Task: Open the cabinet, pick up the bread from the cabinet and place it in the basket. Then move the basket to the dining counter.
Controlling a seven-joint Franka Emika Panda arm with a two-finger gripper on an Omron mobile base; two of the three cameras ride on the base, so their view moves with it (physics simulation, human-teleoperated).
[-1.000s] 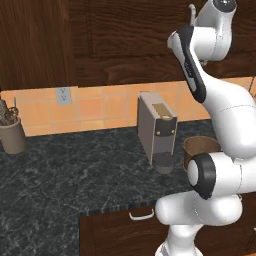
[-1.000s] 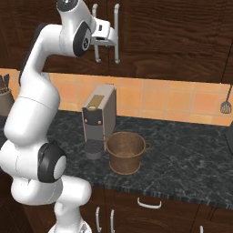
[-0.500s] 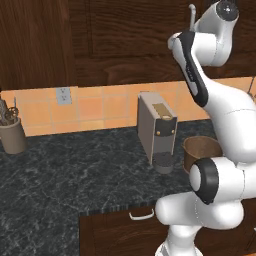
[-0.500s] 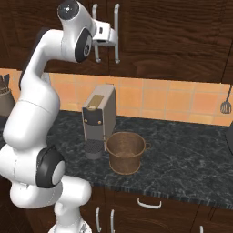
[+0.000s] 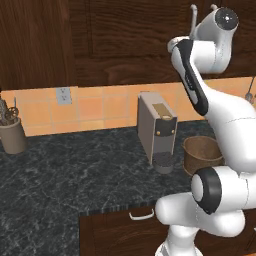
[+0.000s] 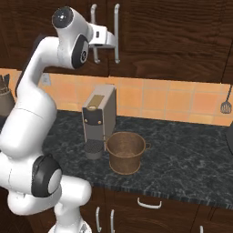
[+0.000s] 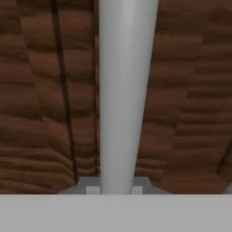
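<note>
The cabinet [image 6: 173,36] is dark brown wood with its doors closed. My gripper [image 6: 113,42] is raised against the right one of two silver bar handles [image 6: 117,27]. In the hand view that handle [image 7: 124,90] runs straight up between my fingertips [image 7: 93,189], which are shut on it. On the black speckled counter below stands the round brown basket [image 6: 126,152], which shows nothing inside and is also seen beside the arm as basket [image 5: 202,155]. The bread is hidden behind the closed doors.
A grey coffee machine [image 6: 98,116] stands just left of the basket, under my hand. A grey utensil cup [image 5: 12,135] sits at the far left of the counter. A spatula [image 6: 226,104] hangs on the orange tiled wall at the right. Drawers [image 6: 149,203] run below the counter.
My jaws have closed from wide open onto the cabinet handle. The arm has sunk lower and the door is still closed.
</note>
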